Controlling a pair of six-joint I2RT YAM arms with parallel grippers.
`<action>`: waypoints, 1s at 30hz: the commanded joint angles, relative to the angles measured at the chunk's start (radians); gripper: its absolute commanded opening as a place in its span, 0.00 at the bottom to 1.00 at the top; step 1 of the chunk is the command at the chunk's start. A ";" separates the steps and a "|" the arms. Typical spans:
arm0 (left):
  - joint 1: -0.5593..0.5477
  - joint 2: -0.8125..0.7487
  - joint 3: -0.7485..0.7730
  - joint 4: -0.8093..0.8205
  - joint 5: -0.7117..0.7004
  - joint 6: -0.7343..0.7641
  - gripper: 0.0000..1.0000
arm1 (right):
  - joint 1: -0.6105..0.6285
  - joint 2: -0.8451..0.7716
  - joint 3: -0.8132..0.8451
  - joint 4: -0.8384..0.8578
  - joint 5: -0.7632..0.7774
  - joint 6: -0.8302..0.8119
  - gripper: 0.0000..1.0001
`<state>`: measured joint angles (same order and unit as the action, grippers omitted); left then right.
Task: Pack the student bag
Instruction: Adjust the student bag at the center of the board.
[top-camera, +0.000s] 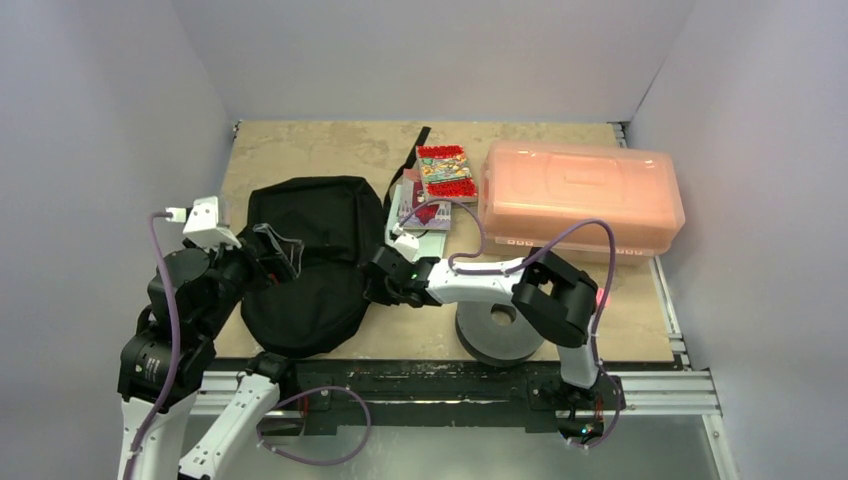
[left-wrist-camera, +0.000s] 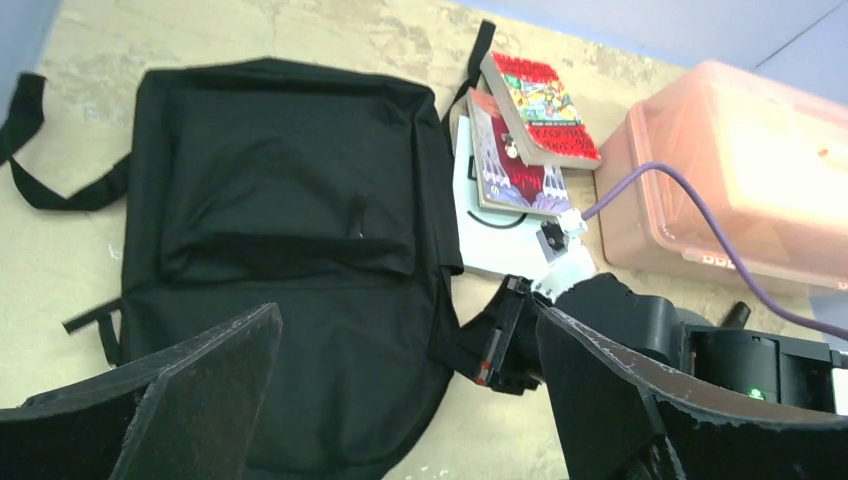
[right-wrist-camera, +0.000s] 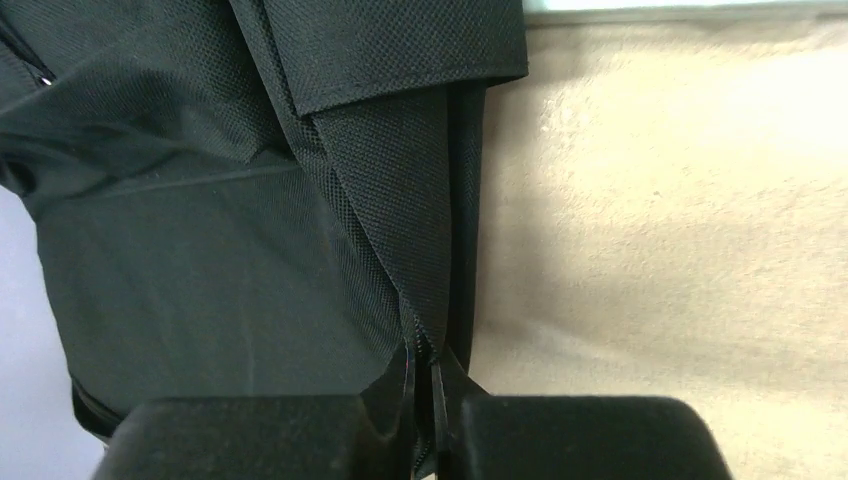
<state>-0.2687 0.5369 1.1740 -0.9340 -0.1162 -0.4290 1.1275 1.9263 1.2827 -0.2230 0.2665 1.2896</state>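
The black student bag (top-camera: 305, 255) lies flat on the table's left half; it also fills the left wrist view (left-wrist-camera: 285, 250) and the right wrist view (right-wrist-camera: 250, 220). My right gripper (top-camera: 385, 285) is at the bag's right edge, shut on a fold of the bag's fabric by the zipper (right-wrist-camera: 430, 385). My left gripper (top-camera: 262, 255) is over the bag's left side, open and empty, its fingers (left-wrist-camera: 190, 390) wide apart above the cloth. A red book (top-camera: 445, 170) and a second book (top-camera: 425, 212) lie just right of the bag's top.
A translucent orange lidded box (top-camera: 580, 195) stands at the back right. A dark grey round spool (top-camera: 498, 335) sits at the near edge under the right arm. A black strap (top-camera: 415, 140) runs toward the back. Grey walls close in the table.
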 joint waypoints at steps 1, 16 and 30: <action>0.005 0.003 -0.021 -0.033 0.040 -0.032 1.00 | 0.003 0.004 0.081 0.066 0.015 -0.126 0.00; 0.004 0.095 -0.196 0.075 0.441 -0.054 1.00 | -0.389 -0.107 0.396 -0.017 -0.874 -0.865 0.00; -0.401 0.601 0.025 0.096 0.123 0.061 0.95 | -0.441 -0.092 0.356 0.228 -0.983 -0.622 0.00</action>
<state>-0.6052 1.0782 1.1027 -0.8371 0.1501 -0.4248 0.7036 1.8679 1.6573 -0.1825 -0.6559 0.5388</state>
